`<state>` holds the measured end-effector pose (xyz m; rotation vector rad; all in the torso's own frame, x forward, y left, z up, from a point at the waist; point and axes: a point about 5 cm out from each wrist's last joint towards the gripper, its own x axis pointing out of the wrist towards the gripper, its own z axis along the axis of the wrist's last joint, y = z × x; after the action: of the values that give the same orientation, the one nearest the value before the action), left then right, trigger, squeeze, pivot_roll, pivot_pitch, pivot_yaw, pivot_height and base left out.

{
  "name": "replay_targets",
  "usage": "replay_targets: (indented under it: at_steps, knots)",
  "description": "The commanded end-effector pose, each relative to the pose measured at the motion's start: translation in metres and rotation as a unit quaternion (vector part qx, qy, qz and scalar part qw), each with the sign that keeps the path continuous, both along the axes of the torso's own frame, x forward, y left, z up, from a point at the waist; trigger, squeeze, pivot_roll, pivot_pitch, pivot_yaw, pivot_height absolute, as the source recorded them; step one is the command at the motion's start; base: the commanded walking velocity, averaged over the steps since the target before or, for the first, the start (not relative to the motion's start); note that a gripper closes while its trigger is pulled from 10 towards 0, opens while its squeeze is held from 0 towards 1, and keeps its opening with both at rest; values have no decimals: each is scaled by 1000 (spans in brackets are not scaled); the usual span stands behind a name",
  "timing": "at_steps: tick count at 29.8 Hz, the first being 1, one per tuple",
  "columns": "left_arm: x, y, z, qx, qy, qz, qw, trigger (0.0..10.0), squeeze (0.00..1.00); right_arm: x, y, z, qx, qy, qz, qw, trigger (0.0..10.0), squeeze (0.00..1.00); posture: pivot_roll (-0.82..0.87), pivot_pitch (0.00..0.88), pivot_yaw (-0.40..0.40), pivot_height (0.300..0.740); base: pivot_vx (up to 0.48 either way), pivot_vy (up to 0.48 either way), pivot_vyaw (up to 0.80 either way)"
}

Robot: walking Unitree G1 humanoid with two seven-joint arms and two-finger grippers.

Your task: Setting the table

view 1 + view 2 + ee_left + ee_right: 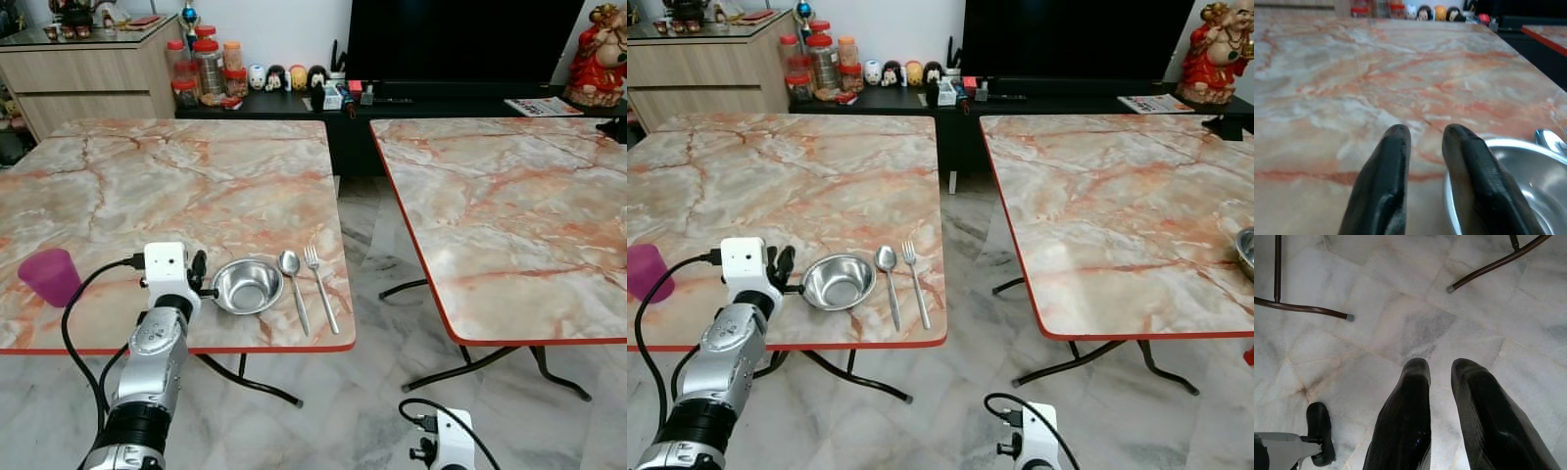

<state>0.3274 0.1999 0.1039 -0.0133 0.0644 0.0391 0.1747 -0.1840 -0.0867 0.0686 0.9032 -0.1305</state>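
Your left gripper (pixel 1422 147) is sitting low over the near edge of the left table (pixel 176 186), right at the rim of the steel bowl (pixel 247 285). Its two black fingers (pixel 1386 181) are a little apart, with one finger over the bowl's rim and the other outside it over bare marble, so nothing is clamped as far as you can see. The bowl is close to the table's front edge, and just beside it on the robot's right lie the spoon (pixel 292 284) and then the fork (pixel 319 284), side by side, handles pointing toward the red edge trim. The purple cup (pixel 49 276) stands well apart toward the robot's left, also near the front edge. Most of that tabletop behind the bowl is bare marble, so you've got plenty of room going away from you. Between the left table and the right table (pixel 500 215) there's a strip of open marble floor (pixel 367 245) with the black table legs splaying out at the bottom. A second steel bowl (pixel 1245 251) peeks in at the far right of that other table. Your right gripper (pixel 1440 406) hangs down over the floor, fingers slightly parted and holding nothing, with table leg ends nearby.
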Motion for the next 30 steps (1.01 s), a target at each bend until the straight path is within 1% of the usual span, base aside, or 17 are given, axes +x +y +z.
replay_targets:
  at_steps: [1,3,4,10,11,13,18,23,24,30]
  knots:
    - [3,2,11,5,-6,-7,1000,10000,1000,3,-2,1,-3,-2,5,1000,10000,0,60,0,-42,740,0,0,0]
    - [3,3,11,4,-4,-8,1000,10000,1000,3,-2,2,-3,-2,5,1000,10000,0,60,0,-42,740,0,0,0]
    - [5,4,18,11,1,-25,1000,10000,1000,3,0,1,-1,-2,6,1000,10000,0,62,0,-32,740,0,0,0]
    - [6,6,24,16,9,-40,999,10000,1000,3,2,1,0,-2,7,1000,10000,0,64,0,-30,740,0,0,0]
    - [6,6,25,23,20,-45,999,10000,1000,3,2,1,1,-1,7,1000,10000,0,65,0,-30,740,0,0,0]
    - [7,4,24,32,39,-57,997,10000,1000,3,2,1,1,-1,6,1000,10000,0,63,0,-30,740,0,0,0]
    - [6,-2,24,26,55,-92,994,10000,1000,3,2,1,1,-1,4,1000,10000,0,62,0,-30,740,0,0,0]
    - [5,-3,24,31,69,-96,993,10000,1000,2,1,1,2,0,3,1000,10000,0,60,0,-30,740,0,0,0]
    - [5,-3,23,32,77,-100,991,10000,0,2,1,1,2,0,2,1000,10000,0,60,0,-31,740,0,0,0]
    - [2,-2,20,40,108,-116,987,10000,0,2,1,1,2,1,3,1000,10000,0,64,0,-33,740,0,0,0]
